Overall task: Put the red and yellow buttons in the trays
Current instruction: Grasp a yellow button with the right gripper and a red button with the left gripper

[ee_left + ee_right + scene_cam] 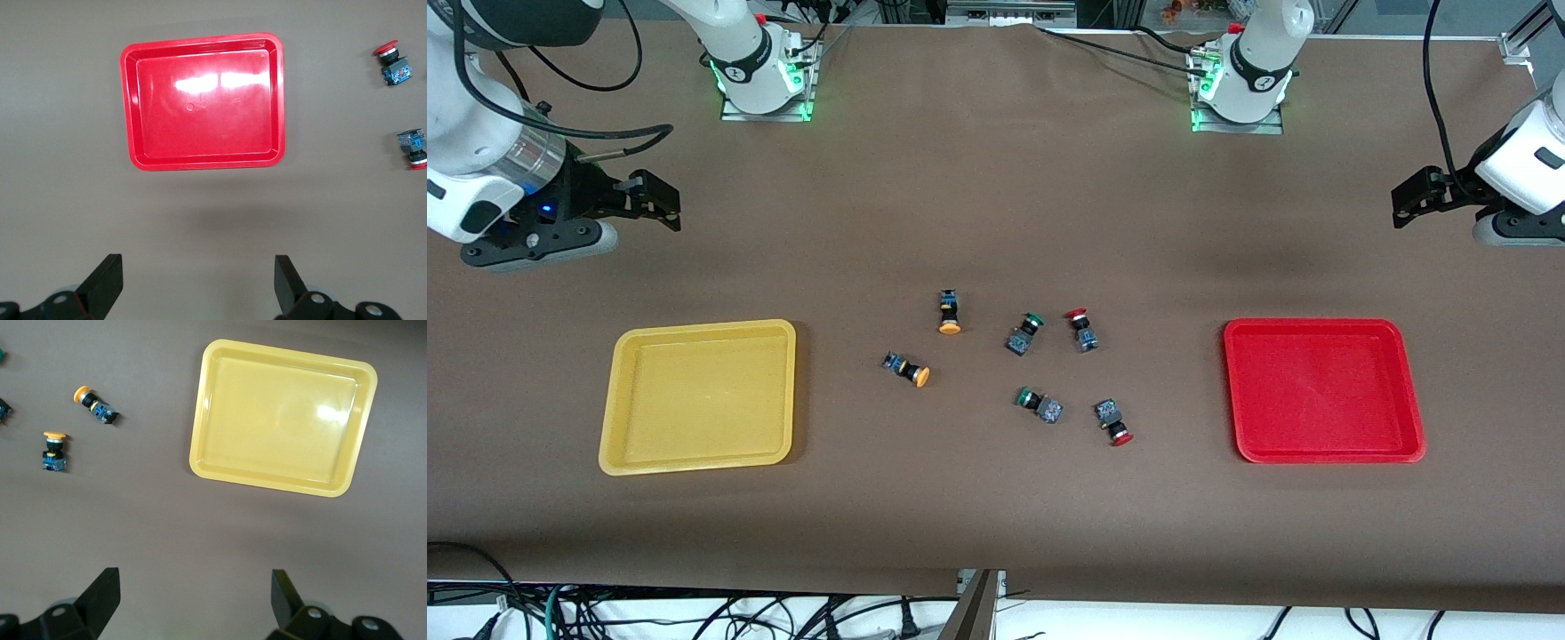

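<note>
Two yellow-capped buttons (pixel 949 313) (pixel 907 369) and two red-capped buttons (pixel 1082 330) (pixel 1113 422) lie loose mid-table, between the yellow tray (pixel 698 396) and the red tray (pixel 1321 391). Both trays hold nothing. The right wrist view shows the yellow tray (pixel 283 417) and both yellow buttons (pixel 97 405) (pixel 54 451). The left wrist view shows the red tray (pixel 203 100) and both red buttons (pixel 393 65) (pixel 413 145). My left gripper (pixel 1403 204) (pixel 197 283) is open and empty, up over bare table at its end. My right gripper (pixel 660 203) (pixel 195 600) is open and empty, up over bare table at its end.
Two green-capped switches (pixel 1025 334) (pixel 1040 404) lie among the task buttons mid-table. The arm bases (pixel 763 76) (pixel 1240 89) stand at the table's edge farthest from the front camera. Cables hang below the nearest edge.
</note>
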`<control>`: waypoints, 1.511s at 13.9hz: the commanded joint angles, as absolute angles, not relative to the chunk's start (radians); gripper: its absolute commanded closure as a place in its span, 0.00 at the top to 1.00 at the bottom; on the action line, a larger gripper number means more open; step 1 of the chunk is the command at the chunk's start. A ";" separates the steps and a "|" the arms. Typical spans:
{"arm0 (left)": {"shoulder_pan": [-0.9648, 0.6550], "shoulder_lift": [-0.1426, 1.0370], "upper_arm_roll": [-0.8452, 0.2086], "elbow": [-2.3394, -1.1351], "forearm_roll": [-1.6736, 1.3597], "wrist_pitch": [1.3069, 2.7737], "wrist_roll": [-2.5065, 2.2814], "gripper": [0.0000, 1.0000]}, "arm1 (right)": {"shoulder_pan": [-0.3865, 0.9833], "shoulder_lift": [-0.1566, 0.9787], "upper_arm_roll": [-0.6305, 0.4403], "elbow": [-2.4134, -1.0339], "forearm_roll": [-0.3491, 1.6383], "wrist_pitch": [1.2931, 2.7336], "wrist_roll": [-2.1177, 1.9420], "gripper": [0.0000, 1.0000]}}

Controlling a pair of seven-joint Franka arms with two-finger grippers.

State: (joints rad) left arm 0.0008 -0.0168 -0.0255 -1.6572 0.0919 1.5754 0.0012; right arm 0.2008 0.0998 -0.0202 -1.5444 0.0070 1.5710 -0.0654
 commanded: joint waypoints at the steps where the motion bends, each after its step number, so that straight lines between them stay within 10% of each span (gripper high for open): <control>1: -0.005 0.021 -0.026 -1.624 0.074 1.552 0.008 1.00 | 0.247 0.187 -0.017 -1.531 0.011 1.578 -0.087 1.00; 8: -0.067 0.141 -0.034 -1.624 -0.036 1.557 -0.034 1.00 | 0.428 0.523 -0.011 -1.528 0.015 1.969 -0.222 1.00; 21: -0.414 0.560 -0.029 -1.638 -0.112 2.146 -0.687 1.00 | 0.497 0.821 -0.011 -1.477 0.015 2.381 -0.383 0.89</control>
